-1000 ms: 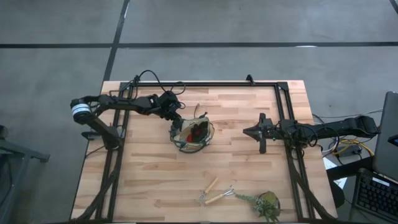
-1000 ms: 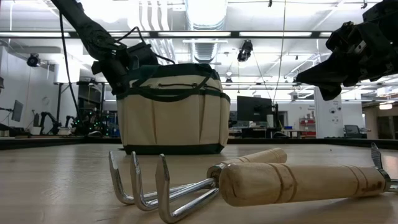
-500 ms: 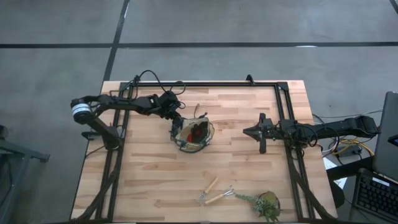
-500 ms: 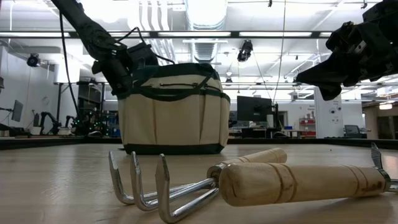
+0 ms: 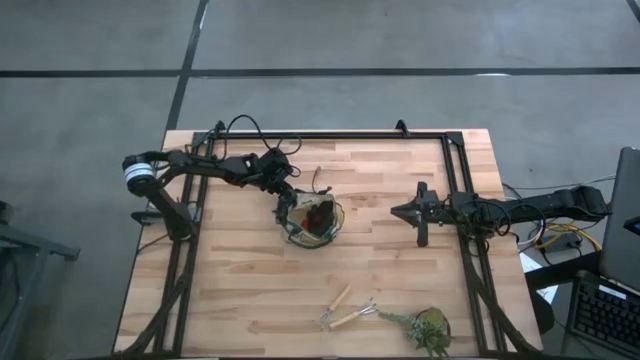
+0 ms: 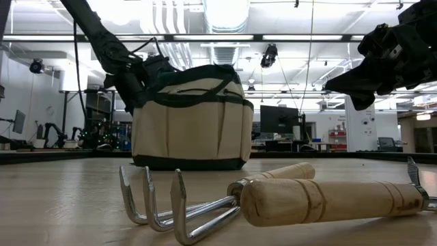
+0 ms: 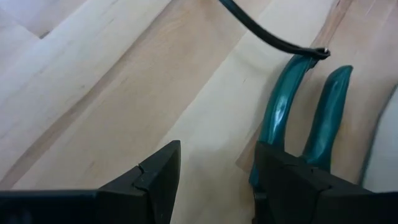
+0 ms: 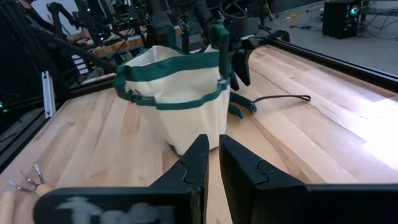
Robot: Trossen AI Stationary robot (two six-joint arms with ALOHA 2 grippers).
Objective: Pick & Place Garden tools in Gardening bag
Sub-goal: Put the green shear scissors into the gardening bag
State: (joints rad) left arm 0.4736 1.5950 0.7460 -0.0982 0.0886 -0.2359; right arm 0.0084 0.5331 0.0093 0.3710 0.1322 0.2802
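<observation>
The tan gardening bag (image 5: 312,218) with a dark green rim stands mid-table and holds a red-and-black bundle (image 5: 318,211). My left gripper (image 5: 288,192) is open at the bag's far-left upper edge, also shown in the low view (image 6: 136,76). Two glossy green handle-like bars (image 7: 301,112) and a black cord (image 7: 261,34) lie on the table beside the bag. Two wooden-handled fork tools (image 5: 345,308) lie near the front edge. My right gripper (image 5: 400,212) is shut and empty, right of the bag. My left gripper comes slanting down from the table's far left, its fingers apart. One finger (image 7: 292,186) lies over the near end of the green bars (image 7: 268,149), and the gripper rests against the bag's upper left rim (image 6: 149,80). The bag stands on the table and bulges toward the right.
A green leafy plant clump (image 5: 425,330) lies at the front right, beside the fork tools. Dark frame rails (image 5: 455,180) run along the table's left, far and right sides. Bare wood lies between the bag and the front tools.
My left gripper has moved a little lower, against the bag. The bag's top has leaned and bulged toward the right while its base has stayed nearly where it was.
</observation>
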